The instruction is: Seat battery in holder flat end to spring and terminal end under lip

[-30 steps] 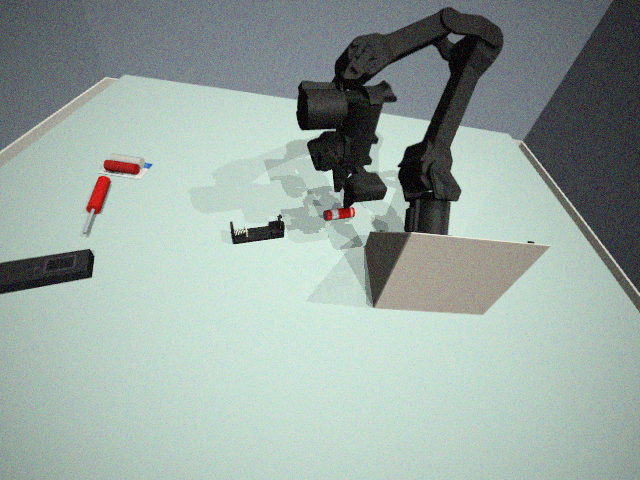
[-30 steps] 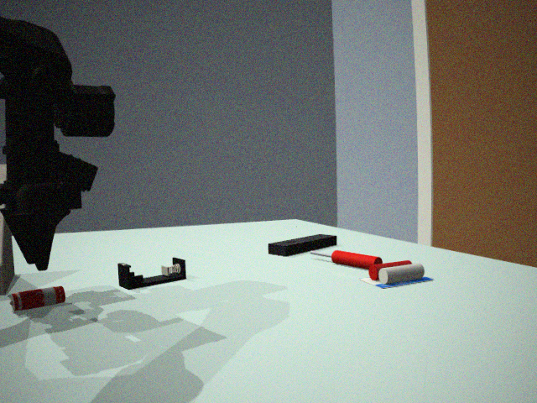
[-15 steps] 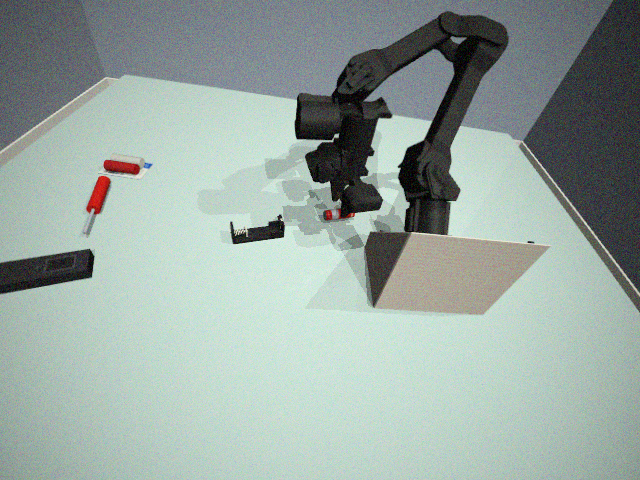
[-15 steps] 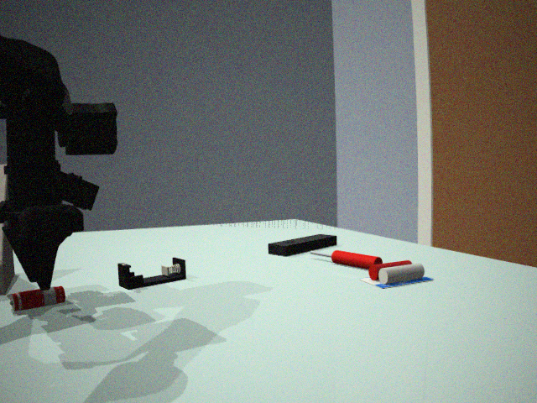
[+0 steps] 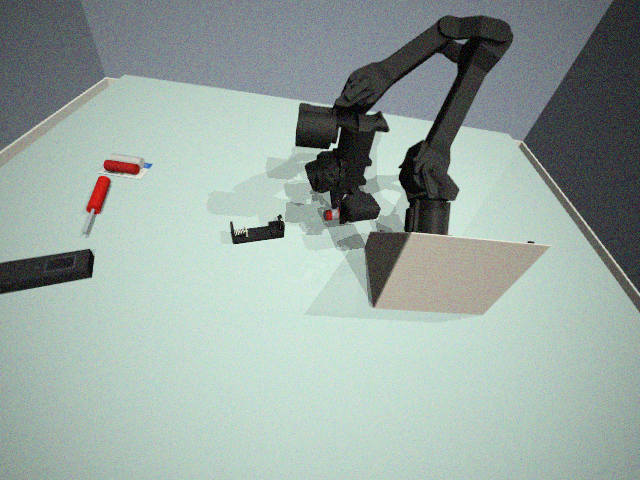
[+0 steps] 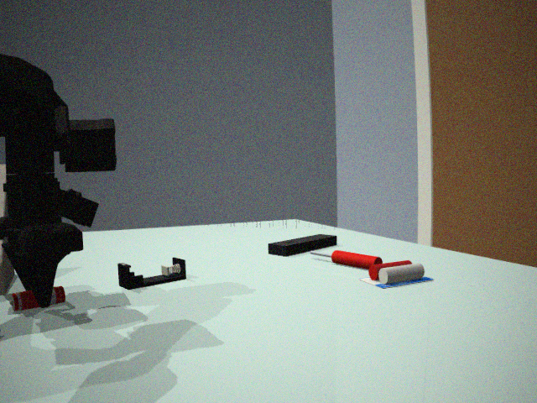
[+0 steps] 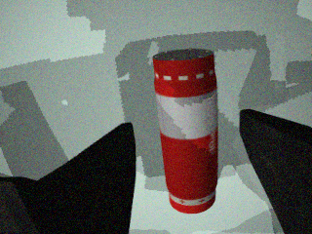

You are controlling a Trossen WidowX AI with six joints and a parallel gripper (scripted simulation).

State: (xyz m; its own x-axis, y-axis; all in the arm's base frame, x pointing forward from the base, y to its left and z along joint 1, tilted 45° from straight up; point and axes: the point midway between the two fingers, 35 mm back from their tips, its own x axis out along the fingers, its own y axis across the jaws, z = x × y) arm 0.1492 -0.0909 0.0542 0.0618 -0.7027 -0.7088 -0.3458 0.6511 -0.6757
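The battery [image 5: 328, 214] [image 6: 24, 299] [image 7: 190, 158], red with a white band, lies on its side on the table. My gripper [image 6: 44, 304] [image 7: 187, 127] is open and low over it, one finger on each side; the wrist view shows gaps between the battery and both fingers. The battery's dark flat end is at the top of the wrist view. The black holder [image 5: 263, 235] [image 6: 152, 281] stands upright and empty beside the gripper. Its spring [image 5: 240, 232] [image 6: 174, 269] is at the end farther from the battery, and its stepped lip end [image 5: 278, 226] [image 6: 125, 277] is nearer.
Beyond the holder lie a red-handled screwdriver [image 5: 98, 195] [image 6: 356, 259], a red cylinder [image 5: 121, 166] and a white cylinder [image 6: 401, 274] on a small card, and a long black box [image 5: 46, 269] [image 6: 302, 244]. A slanted panel [image 5: 454, 273] stands by the arm's base.
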